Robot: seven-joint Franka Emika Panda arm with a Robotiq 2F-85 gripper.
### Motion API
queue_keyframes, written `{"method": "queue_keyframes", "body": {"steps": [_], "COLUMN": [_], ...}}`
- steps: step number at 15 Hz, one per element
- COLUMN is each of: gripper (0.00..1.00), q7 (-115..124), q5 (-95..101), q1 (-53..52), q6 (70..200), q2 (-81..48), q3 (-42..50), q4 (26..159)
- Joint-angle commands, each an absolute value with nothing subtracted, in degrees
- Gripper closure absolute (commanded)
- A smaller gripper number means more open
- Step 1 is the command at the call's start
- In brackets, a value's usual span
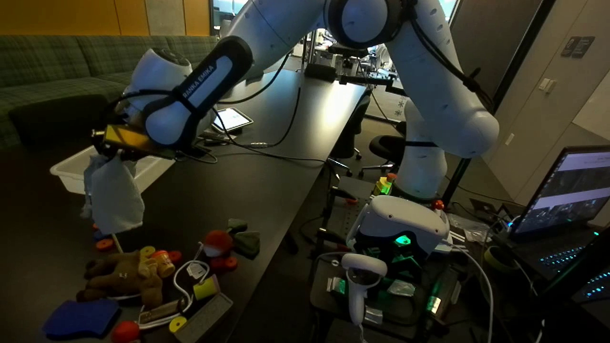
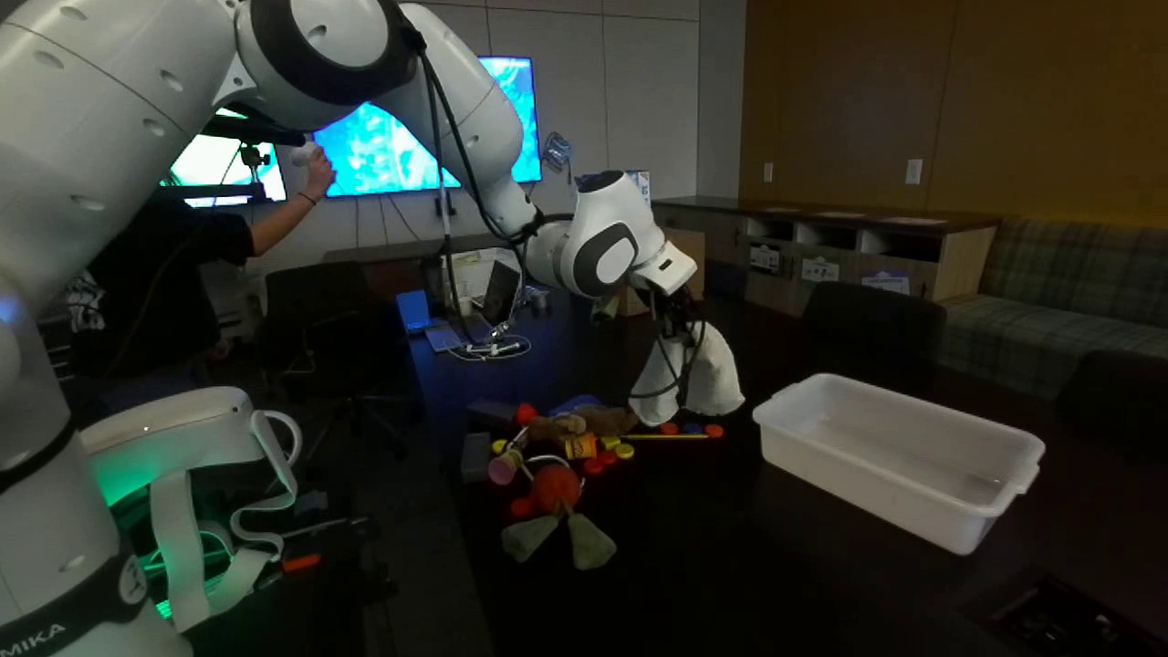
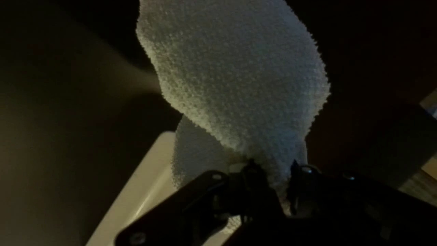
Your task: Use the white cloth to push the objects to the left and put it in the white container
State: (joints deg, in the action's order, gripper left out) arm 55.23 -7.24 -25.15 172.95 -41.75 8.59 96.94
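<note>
While the gripper (image 3: 273, 168) pinches the white cloth (image 2: 716, 379), which droops right of centre in an exterior view, the objects (image 2: 581, 446) lie near centre, outside the white container (image 2: 867, 485) at right. Carrying the cloth over is likely the step; its loose ends should clear the rim before release.

Fuzzy white fabric cloth (image 1: 116, 197) hangs draped near small, loosely heaped multicoloured toys (image 2: 580, 446); shallow rectangular white plastic tray (image 2: 867, 493) stands upright, apart
</note>
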Motion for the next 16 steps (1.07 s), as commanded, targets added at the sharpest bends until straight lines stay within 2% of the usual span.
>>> {"method": "queue_keyframes", "body": {"steps": [1,6,12,13,16], "gripper": [0.93,0.93,0.93,0.53,0.35], "q7": [53.25,55.11,63.53,65.70,69.62], "q5": [-7.01,-5.27,-0.24,0.86,4.04], "q1": [-22.82,-18.70,-17.01,-16.88,-15.26], "q6": [168.61,158.93,151.87,150.56,143.64], "q2": [-40.72,-48.00,-59.46,-61.42,-66.15], "q3": [9.41,11.52,18.56,19.95,21.71], "q4": [90.70,73.21,57.69,55.39,48.63]}}
